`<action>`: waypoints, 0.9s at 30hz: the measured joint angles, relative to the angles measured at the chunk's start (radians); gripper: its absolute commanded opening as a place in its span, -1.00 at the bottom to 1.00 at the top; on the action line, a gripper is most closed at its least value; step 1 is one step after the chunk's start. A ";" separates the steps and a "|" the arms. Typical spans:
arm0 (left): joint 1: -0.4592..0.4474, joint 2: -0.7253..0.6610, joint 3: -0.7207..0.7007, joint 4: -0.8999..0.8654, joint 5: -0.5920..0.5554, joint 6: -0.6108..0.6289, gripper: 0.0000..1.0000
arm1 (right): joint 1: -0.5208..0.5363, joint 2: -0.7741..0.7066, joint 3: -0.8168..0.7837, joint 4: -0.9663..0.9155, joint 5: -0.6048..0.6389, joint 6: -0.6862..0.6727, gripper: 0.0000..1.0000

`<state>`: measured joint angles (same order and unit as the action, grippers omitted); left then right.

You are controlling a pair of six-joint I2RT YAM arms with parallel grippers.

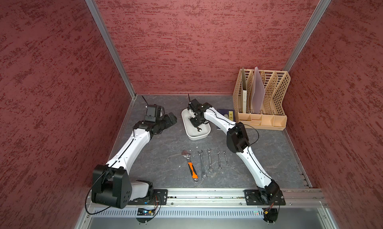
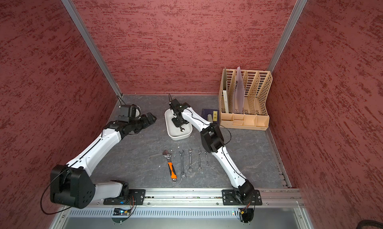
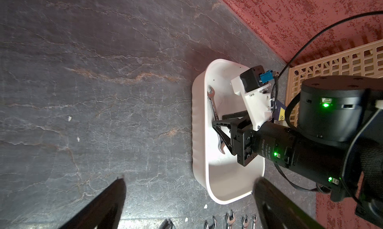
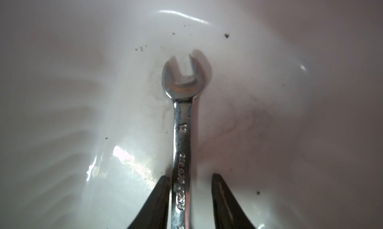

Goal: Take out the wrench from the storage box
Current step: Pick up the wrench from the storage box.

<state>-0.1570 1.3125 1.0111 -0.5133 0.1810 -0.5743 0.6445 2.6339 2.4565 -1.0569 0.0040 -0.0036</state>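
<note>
Clearly the grasp is in hand: the right pincer point(image 4: 190, 175) reaches into the storage box point(image 1: 196, 137) in the middle of the counter point(image 1: 165, 147), jaws partly open astride the shaft of the wrench point(image 4: 183, 122), which lies unheld on the box floor, one jaw touching it. Next, I judge, the jaws must close squarely, then lift clear of the rim. The left pincer point(image 3: 189, 179) hangs wide open, empty, to the left.

A: What colour is the storage box point(image 1: 196, 137)?
B: Plain white; the wrench point(image 4: 183, 134) inside is shiny silver.
A: And the surface point(image 1: 163, 153)?
B: Dark grey, pale-veined; the adjustable wrench point(image 1: 190, 166) has an orange-black handle; the file rack point(image 1: 278, 93) is tan lattice.
</note>
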 measured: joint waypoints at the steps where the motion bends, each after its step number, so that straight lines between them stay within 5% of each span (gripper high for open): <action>1: 0.002 0.000 0.000 0.000 0.000 0.000 0.99 | 0.000 0.000 -0.003 0.003 0.000 0.004 -0.46; 8: 0.015 0.002 0.000 0.000 0.000 0.000 0.99 | 0.001 0.000 -0.004 0.010 0.002 0.043 -0.71; 27: 0.025 0.003 0.000 0.000 0.002 0.000 0.99 | 0.001 -0.020 -0.007 0.005 0.008 0.122 -0.77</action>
<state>-0.1318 1.3151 1.0111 -0.5129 0.1825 -0.5743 0.6453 2.6141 2.4493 -1.0515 0.0116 0.1188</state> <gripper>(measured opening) 0.996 0.154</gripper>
